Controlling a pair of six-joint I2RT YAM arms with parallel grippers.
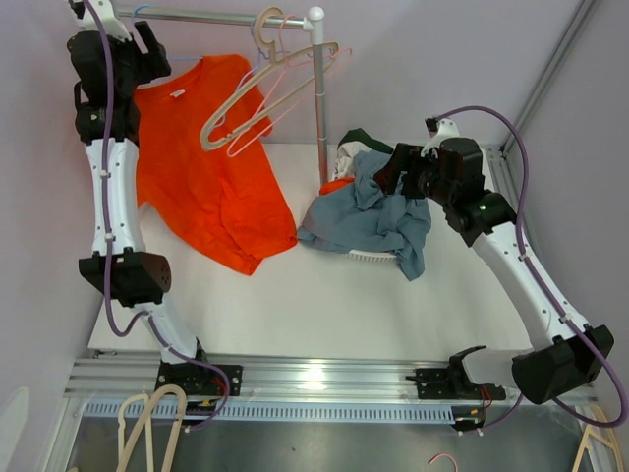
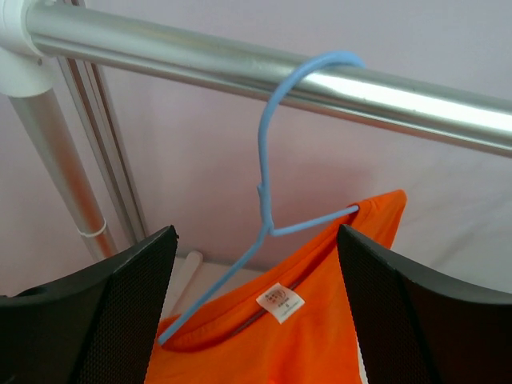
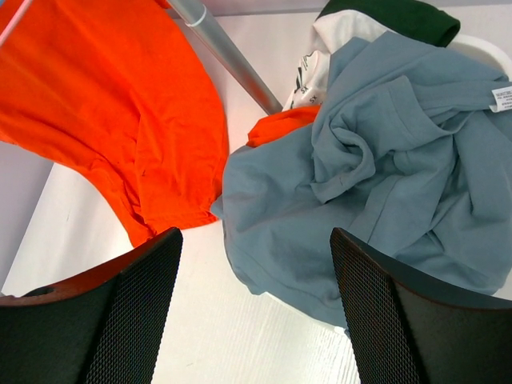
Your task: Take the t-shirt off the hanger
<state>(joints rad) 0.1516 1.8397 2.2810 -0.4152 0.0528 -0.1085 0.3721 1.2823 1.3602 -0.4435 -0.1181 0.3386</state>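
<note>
Left gripper (image 2: 254,256): jaws wide apart, empty, just below rail (image 2: 200,60), facing blue hanger (image 2: 264,152).
Orange t-shirt (image 2: 320,336): on hanger, hem down on white table (image 1: 295,305).
Right gripper (image 3: 254,240): jaws apart, empty, over grey-blue clothes heap (image 3: 384,184).
Bare hangers (image 1: 260,103) beside corner post (image 1: 320,118).
Lilac walls.

The t-shirt (image 1: 206,187) is hung on a hanger (image 2: 264,200) hooked over the rail (image 1: 206,15) at the back left, with its lower end resting on the tabletop (image 1: 295,305). Spare hangers (image 1: 265,98) are hooked at the rail's right end, beside the upright post (image 1: 320,108). A heap of garments (image 1: 378,211) is piled in a basket (image 1: 371,258) just right of the post.
</note>
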